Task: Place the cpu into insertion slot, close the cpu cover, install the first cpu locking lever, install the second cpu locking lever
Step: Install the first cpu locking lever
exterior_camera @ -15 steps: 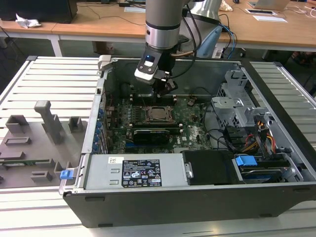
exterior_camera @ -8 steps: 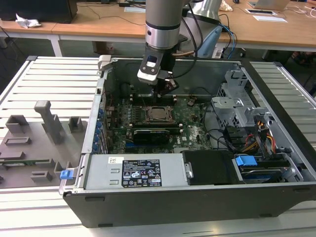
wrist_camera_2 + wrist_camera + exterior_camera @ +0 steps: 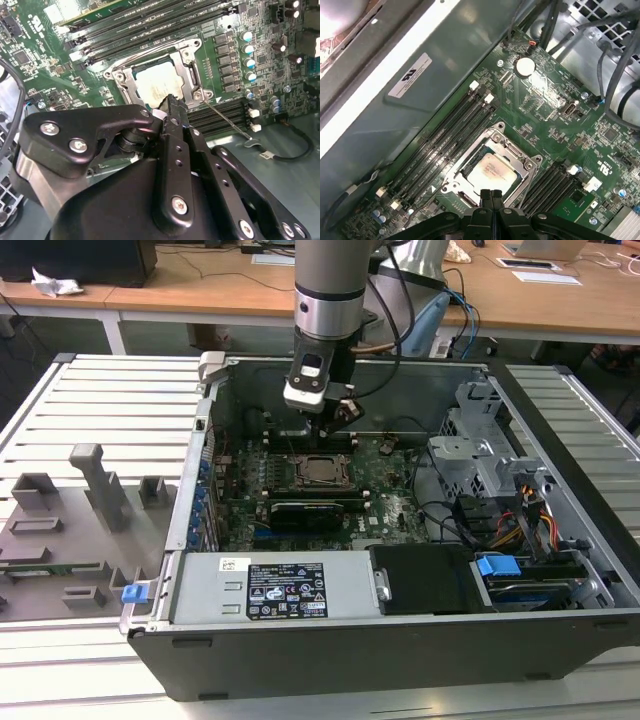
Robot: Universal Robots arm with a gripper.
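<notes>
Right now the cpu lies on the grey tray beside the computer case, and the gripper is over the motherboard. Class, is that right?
No. The cpu sits in the insertion slot on the motherboard, as the first wrist view shows. The gripper is indeed over the motherboard.

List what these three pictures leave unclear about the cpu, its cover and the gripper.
1. Second wrist view: the gripper hides the near edge of the cpu cover, so contact between them cannot be told.
2. First wrist view: the fingertips block the cover's near corner.
3. Exterior view: the cpu is too small to tell whether the cover is latched.
</notes>
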